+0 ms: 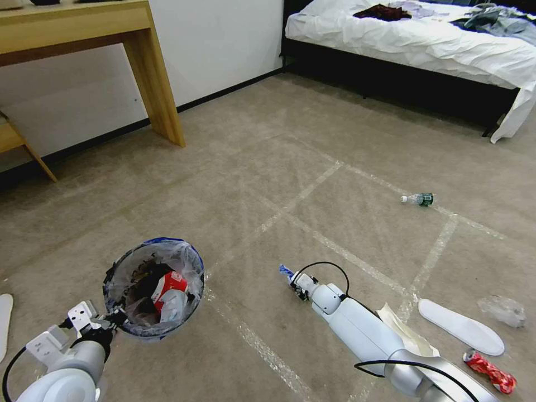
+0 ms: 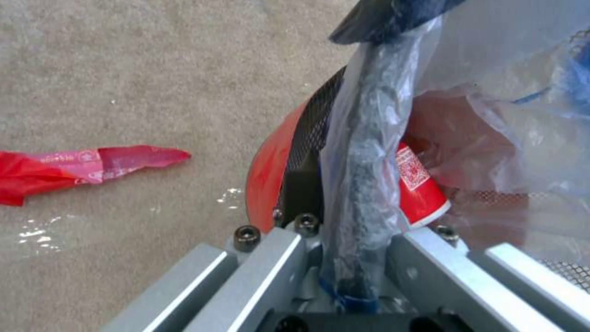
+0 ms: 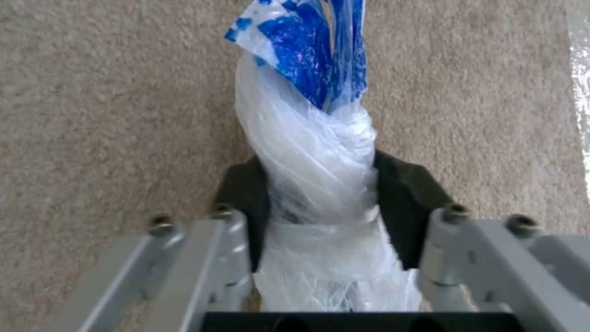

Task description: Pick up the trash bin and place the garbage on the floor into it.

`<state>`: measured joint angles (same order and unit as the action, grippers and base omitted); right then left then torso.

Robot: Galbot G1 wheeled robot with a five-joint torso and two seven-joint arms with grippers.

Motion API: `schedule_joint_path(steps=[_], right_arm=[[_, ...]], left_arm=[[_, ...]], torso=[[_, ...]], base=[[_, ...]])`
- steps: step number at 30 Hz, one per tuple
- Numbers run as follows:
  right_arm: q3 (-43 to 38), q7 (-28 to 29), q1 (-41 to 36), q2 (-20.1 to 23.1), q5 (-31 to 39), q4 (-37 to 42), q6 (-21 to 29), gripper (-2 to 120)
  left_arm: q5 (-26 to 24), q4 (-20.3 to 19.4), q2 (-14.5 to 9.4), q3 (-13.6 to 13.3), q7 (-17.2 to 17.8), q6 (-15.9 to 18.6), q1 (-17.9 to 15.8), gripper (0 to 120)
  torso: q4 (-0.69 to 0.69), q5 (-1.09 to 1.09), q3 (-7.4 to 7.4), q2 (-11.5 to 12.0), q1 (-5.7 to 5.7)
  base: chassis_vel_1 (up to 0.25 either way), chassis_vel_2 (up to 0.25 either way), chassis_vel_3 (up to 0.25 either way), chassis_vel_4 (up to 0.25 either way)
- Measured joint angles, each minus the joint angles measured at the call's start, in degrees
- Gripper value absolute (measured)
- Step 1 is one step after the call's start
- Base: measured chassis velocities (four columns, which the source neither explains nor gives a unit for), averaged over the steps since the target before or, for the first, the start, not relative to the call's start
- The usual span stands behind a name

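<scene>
The trash bin [image 1: 153, 287] hangs at lower left, its bag-lined rim [image 2: 362, 152] clamped in my left gripper [image 1: 114, 319], which is shut on it [image 2: 351, 203]. Inside lie a red-white carton [image 2: 421, 184] and dark scraps. My right gripper [image 1: 296, 282] is low over the floor [image 1: 312, 167], closing on a twisted white-and-blue plastic bag [image 3: 313, 152] that sticks out past its black pads [image 3: 409, 193]. Loose garbage: a clear green-labelled bottle [image 1: 419, 199], a crushed red can [image 1: 490, 371], crumpled clear plastic [image 1: 502, 310], a red wrapper [image 2: 73, 168].
A white insole [image 1: 460, 325] and a tan paper piece [image 1: 405, 332] lie beside my right arm. Another insole [image 1: 4, 318] sits at the left edge. A wooden table [image 1: 151, 84] stands at back left, and a bed [image 1: 424, 44] at back right.
</scene>
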<state>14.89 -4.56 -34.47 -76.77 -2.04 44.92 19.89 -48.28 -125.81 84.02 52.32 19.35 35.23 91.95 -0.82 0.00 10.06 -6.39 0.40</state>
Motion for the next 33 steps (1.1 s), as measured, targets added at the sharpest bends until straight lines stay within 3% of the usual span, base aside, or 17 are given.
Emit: schedule_joint_path(steps=[7, 10, 13, 16, 17, 27, 33], right_arm=[[0.14, 0.66, -0.95, 1.43, 2.42, 4.22, 0.77, 14], [-0.62, 1.72, -2.17, 3.44, 5.11, 9.55, 1.87, 0], [-1.64, 2.0, -2.78, 4.55, 6.56, 12.61, 2.42, 0], [-4.78, 3.09, -4.01, 7.85, 12.41, 22.77, 2.82, 0], [-4.78, 3.09, -4.01, 7.85, 12.41, 22.77, 2.82, 0], [-8.96, 4.1, -3.47, 14.63, 31.1, 45.86, -5.21, 0], [-8.56, 6.0, -3.73, 17.22, 39.85, 59.56, -3.17, 0]], left_arm=[[0.12, 0.24, -0.01, -0.24, -0.01, 0.0, -0.31, 0], [-0.02, 0.35, -0.42, -0.33, -0.01, 0.0, -0.51, 0], [-0.19, 0.39, -0.67, -0.37, 0.0, 0.04, -0.61, 0], [-0.59, 0.66, -1.22, -0.65, 0.16, 0.24, -1.08, 0], [-0.59, 0.66, -1.22, -0.65, 0.16, 0.24, -1.08, 0], [-1.43, 1.68, -2.3, -2.08, 0.67, 0.73, -2.28, 0], [-1.63, 2.13, -2.69, -2.92, 0.94, 1.07, -3.17, 0]], torso=[[0.0, 0.0, 0.0, 0.0, 0.0], [0.01, 0.0, 0.0, 0.0, 0.0], [0.0, 0.0, 0.0, 0.0, 0.0], [0.0, 0.01, -0.01, 0.0, 0.0], [0.0, 0.01, -0.01, 0.0, 0.0], [0.0, 0.0, 0.0, 0.0, 0.0], [0.01, -0.01, -0.01, 0.0, -0.01]], base=[[0.0, 0.0, 0.0, 0.0], [0.0, 0.0, 0.0, 0.0], [0.0, 0.0, 0.0, 0.0], [0.0, 0.0, 0.0, 0.0], [0.0, 0.0, 0.0, 0.0], [0.0, 0.0, 0.0, 0.0], [0.0, 0.0, 0.0, 0.0]])
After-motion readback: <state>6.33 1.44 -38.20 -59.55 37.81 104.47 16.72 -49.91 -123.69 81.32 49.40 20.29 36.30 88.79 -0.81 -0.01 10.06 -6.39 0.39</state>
